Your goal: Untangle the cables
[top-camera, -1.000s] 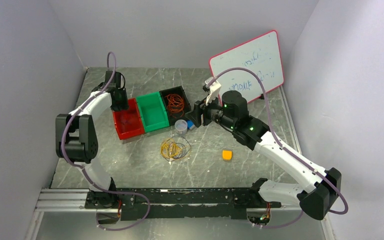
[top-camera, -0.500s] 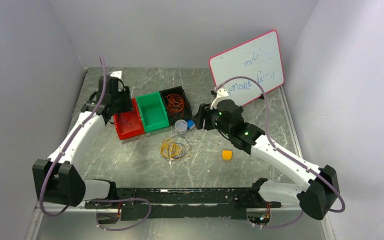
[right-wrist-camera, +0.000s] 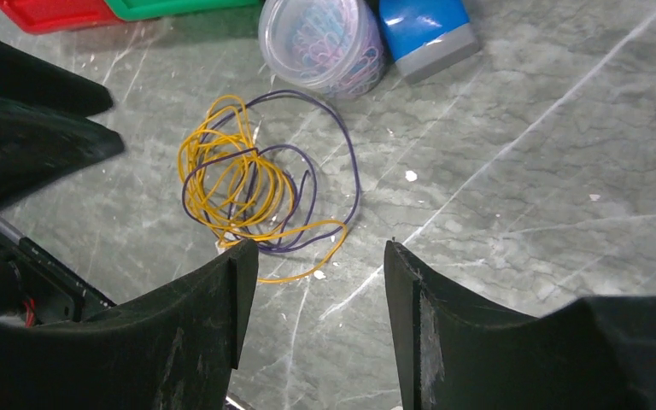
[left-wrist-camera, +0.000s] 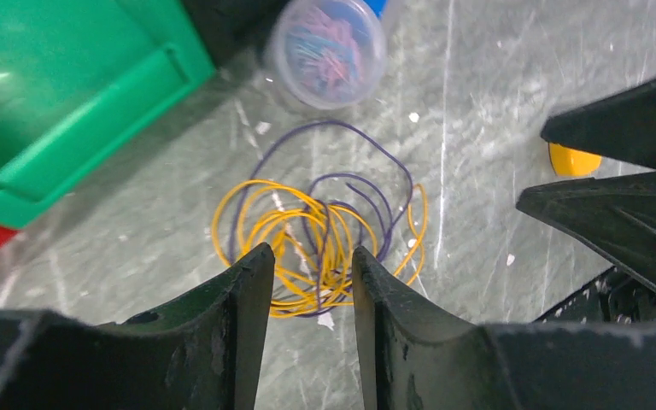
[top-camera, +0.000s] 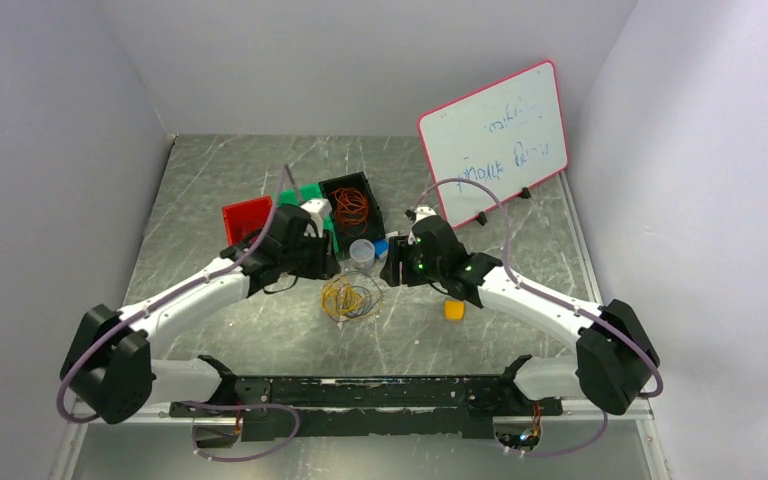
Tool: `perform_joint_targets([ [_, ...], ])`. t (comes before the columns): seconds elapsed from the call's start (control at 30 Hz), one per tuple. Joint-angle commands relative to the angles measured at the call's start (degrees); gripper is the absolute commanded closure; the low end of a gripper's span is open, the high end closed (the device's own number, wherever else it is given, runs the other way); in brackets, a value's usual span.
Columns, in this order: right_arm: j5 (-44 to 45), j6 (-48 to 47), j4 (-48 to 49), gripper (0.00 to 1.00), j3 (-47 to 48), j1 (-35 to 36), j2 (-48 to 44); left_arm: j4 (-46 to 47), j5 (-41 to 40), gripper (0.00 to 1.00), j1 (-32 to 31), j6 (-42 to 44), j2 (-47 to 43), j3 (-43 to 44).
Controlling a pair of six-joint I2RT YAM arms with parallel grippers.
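A tangle of yellow and dark purple cables (top-camera: 350, 297) lies on the marble table between my two grippers. An orange cable (top-camera: 352, 206) is coiled in the black bin (top-camera: 344, 182). My left gripper (top-camera: 328, 268) hovers at the tangle's left, open and empty; in the left wrist view the cables (left-wrist-camera: 329, 243) show just past its fingertips (left-wrist-camera: 311, 254). My right gripper (top-camera: 391, 272) stands at the tangle's right, open and empty. In the right wrist view the cables (right-wrist-camera: 239, 190) lie ahead and to the left of its jaws (right-wrist-camera: 320, 248).
A clear cup of paper clips (top-camera: 362, 252) and a blue block (right-wrist-camera: 427, 30) sit just behind the tangle. Green bin (left-wrist-camera: 51, 85) and red bin (top-camera: 245, 218) stand at back left. A small yellow block (top-camera: 454, 310) lies to the right. A whiteboard (top-camera: 495, 130) leans at back right.
My left arm has swung from over the red bin forward and right to the tangle. My right arm has come down and nearer to the tangle from behind the cup.
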Motion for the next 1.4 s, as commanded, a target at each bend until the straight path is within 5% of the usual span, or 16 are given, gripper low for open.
perform_joint_targets([
  [0.0,-3.3,-0.4,2.2,0.41,-0.4,-0.2,0.8,5.1,2.5,0.56,-3.8,1.8,4.1,0.7],
  [0.57,-4.8,-0.6,3.3,0.41,-1.6,-0.2,0.8,4.7,-0.2,0.59,-7.8,6.9,14.8,3.5],
  [0.73,-4.6,-0.8,2.9,0.41,-1.5,-0.2,0.5,4.5,-0.9,0.70,-8.2,6.9,16.2,3.5],
  [1.0,-4.3,-0.7,3.8,0.41,-2.0,-0.2,0.1,1.9,-3.3,0.93,-8.2,7.2,13.5,5.5],
  [1.37,-4.7,0.7,16.3,0.29,-7.1,-0.2,-5.6,-0.6,3.7,0.93,-8.3,11.1,3.8,9.9],
])
